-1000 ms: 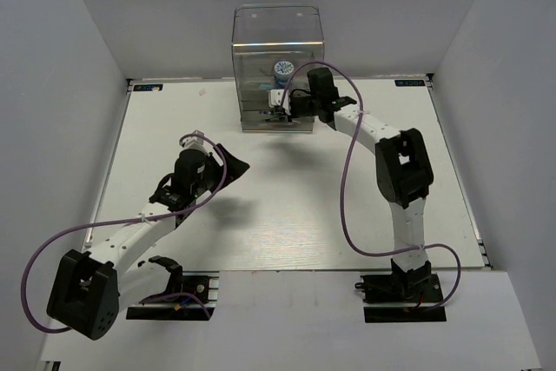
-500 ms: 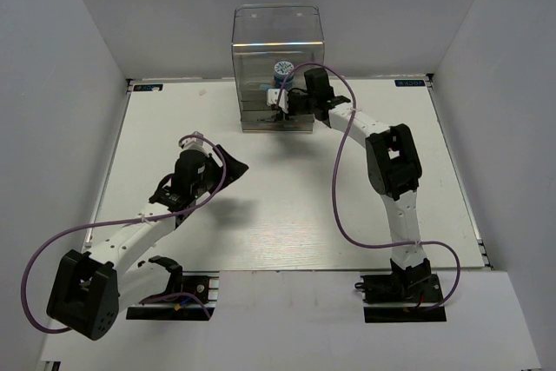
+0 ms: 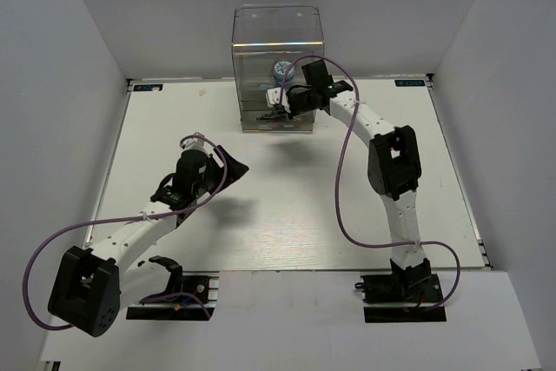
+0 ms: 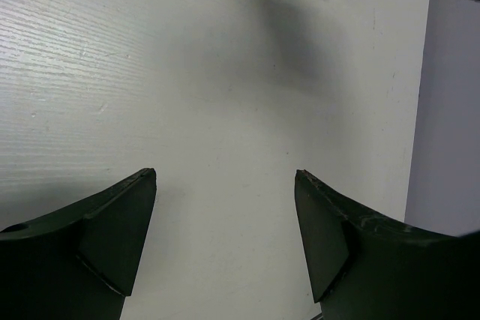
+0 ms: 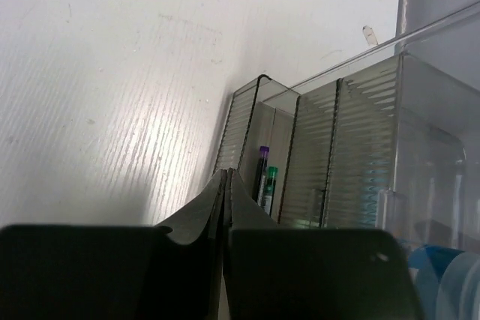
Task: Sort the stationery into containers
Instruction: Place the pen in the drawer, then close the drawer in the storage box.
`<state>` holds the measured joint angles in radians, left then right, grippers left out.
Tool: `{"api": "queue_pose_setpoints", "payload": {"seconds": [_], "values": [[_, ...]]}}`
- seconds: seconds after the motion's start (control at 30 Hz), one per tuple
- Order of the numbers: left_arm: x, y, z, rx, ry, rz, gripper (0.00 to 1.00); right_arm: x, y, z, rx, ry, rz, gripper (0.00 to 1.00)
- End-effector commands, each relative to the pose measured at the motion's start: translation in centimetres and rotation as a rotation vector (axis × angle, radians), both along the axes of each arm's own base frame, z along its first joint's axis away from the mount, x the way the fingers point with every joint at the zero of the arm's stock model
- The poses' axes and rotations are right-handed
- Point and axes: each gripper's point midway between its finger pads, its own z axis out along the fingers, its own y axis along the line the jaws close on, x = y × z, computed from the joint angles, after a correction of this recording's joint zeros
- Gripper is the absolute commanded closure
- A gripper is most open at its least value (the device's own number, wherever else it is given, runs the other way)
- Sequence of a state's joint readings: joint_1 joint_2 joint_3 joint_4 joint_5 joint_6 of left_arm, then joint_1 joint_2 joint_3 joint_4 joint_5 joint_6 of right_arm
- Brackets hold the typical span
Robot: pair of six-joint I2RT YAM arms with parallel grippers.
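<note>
Nearest the bases, the left gripper (image 4: 225, 173) hangs over the white table (image 3: 287, 206) about mid-way out. Its jaws are spread wide and there's nothing between them, so that arm looks parked to me.

Further out, the right arm is stretched all the way to the clear smoky plastic unit of stacked drawers with a tall box on top (image 3: 278, 28), which stands at the far edge of the table. The right gripper (image 5: 226, 177) has its jaws pressed flat together with nothing in them. Its tips sit right at the ribbed drawer fronts (image 5: 247, 125), though I can't tell if they're touching.

From the wrist view, one drawer seems to stick out a bit past the others. Inside it you can see the ends of a dark purple pen (image 5: 262, 157) and a green-capped marker (image 5: 271, 179). The round blue-and-white patterned tub (image 3: 282, 68) is up in the tall box behind.

All the stationery I can find is inside the unit, so my guess is we're at the tail end, at the drawer-closing step. The next move probably wants a straight, gentle push with those closed tips. That unit looks light, so a hard shove could skid it back instead of seating the drawer.
</note>
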<state>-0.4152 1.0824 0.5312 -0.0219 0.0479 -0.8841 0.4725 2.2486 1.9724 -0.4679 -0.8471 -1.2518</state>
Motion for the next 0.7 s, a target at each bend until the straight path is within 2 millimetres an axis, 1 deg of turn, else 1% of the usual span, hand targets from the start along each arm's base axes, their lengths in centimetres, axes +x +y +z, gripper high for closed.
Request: {"api": "queue_pose_setpoints", "payload": {"seconds": [0.0,0.03,0.07,0.1,0.13,0.17,0.23,0.33,0.37,0.4,0.43,0.47,0.53,0.57,0.6,0.63,0.67], "values": [[0.2,0.1,0.2,-0.002,-0.007,0.004,0.16,-2.3,-0.6,-3.4,-0.099,0.091,0.065,1.0],[0.2,0.1,0.2,-0.002,-0.007,0.004,0.16,-2.0,-0.8,-4.2,-0.113,0.09,0.054,1.0],[0.2,0.1,0.2,-0.002,-0.007,0.004,0.16,-1.8,-1.0,-5.5,-0.144,0.09,0.036,1.0],[0.2,0.1,0.2,-0.002,-0.007,0.004,0.16,-0.8,-1.0,-5.8,-0.158,0.054,0.01,1.0],[0.2,0.1,0.2,-0.002,-0.007,0.004,0.16,-0.5,-1.3,-6.4,-0.181,0.048,-0.011,1.0],[0.2,0.0,0.2,-0.01,-0.003,0.009,0.16,-0.6,-1.2,-7.1,-0.19,0.051,-0.013,1.0],[0.2,0.0,0.2,-0.01,-0.003,0.009,0.16,0.2,-1.6,-7.6,-0.211,0.03,-0.043,1.0],[0.2,0.0,0.2,-0.01,-0.003,0.009,0.16,0.8,-1.8,-8.8,-0.232,0.039,-0.09,1.0],[0.2,0.0,0.2,-0.01,-0.003,0.009,0.16,1.8,-1.4,-8.4,-0.215,-0.001,-0.105,1.0],[0.2,0.0,0.2,-0.01,-0.003,0.009,0.16,1.9,-1.4,-8.6,-0.225,-0.007,-0.119,1.0],[0.2,0.0,0.2,-0.01,-0.003,0.009,0.16,2.0,-1.8,-9.5,-0.246,0.003,-0.149,1.0],[0.2,0.0,-0.1,-0.006,0.005,0.009,0.16,3.0,-1.2,-8.9,-0.226,-0.04,-0.165,1.0],[0.2,0.0,-0.1,-0.006,0.006,0.009,0.16,3.4,-1.8,-9.8,-0.256,-0.038,-0.226,1.0],[0.1,0.1,-0.3,-0.003,0.014,0.009,0.15,4.5,-1.5,-9.1,-0.237,-0.083,-0.265,1.0],[0.1,0.0,-0.3,-0.009,0.017,0.014,0.15,4.5,-1.6,-9.7,-0.246,-0.084,-0.281,1.0],[0.1,0.0,-0.3,-0.01,0.018,0.014,0.15,5.2,-1.5,-9.4,-0.234,-0.109,-0.299,1.0],[0.1,0.0,-0.3,-0.01,0.018,0.014,0.15,5.9,-1.7,-9.4,-0.238,-0.124,-0.342,1.0]]}}
